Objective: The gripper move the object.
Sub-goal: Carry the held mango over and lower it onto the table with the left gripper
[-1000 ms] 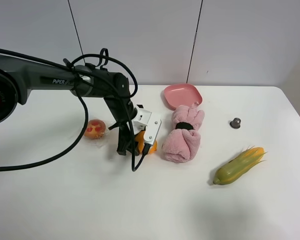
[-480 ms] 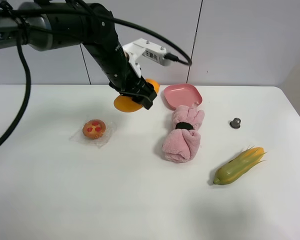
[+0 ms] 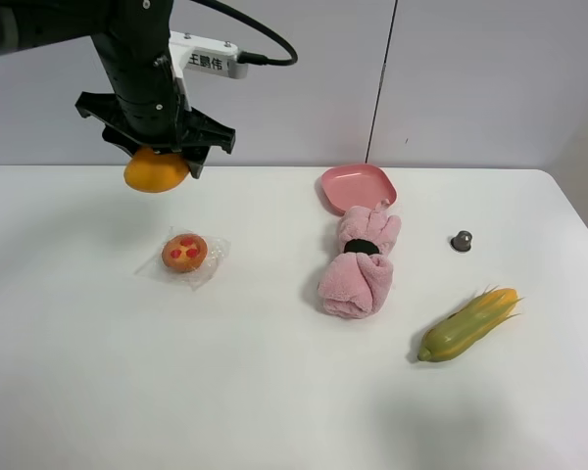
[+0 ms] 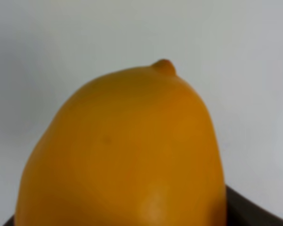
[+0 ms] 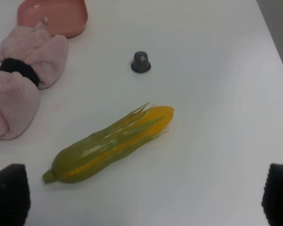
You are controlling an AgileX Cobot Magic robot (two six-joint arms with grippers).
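Note:
My left gripper (image 3: pixel 157 157) is shut on the orange-yellow mango (image 3: pixel 156 170) and holds it high above the table's back left. The mango fills the left wrist view (image 4: pixel 127 150), with its small tip pointing away from the gripper. The gripper's black arm end and white housing (image 3: pixel 208 61) stand above the mango. My right gripper (image 5: pixel 146 197) is open; only its two dark fingertips (image 5: pixel 9 193) show at the picture's corners, above the table near the corn cob. The right arm is out of the exterior view.
A plastic-wrapped pastry with red spots (image 3: pixel 185 253) lies below the mango. A rolled pink towel (image 3: pixel 360 262), a pink plate (image 3: pixel 358 185), a small grey capsule (image 3: pixel 462 240) and a green-yellow corn cob (image 3: pixel 466 324) lie to the right.
The left gripper lifted the mango from the table beside the towel, carried it up, then swung it left to above the pastry.

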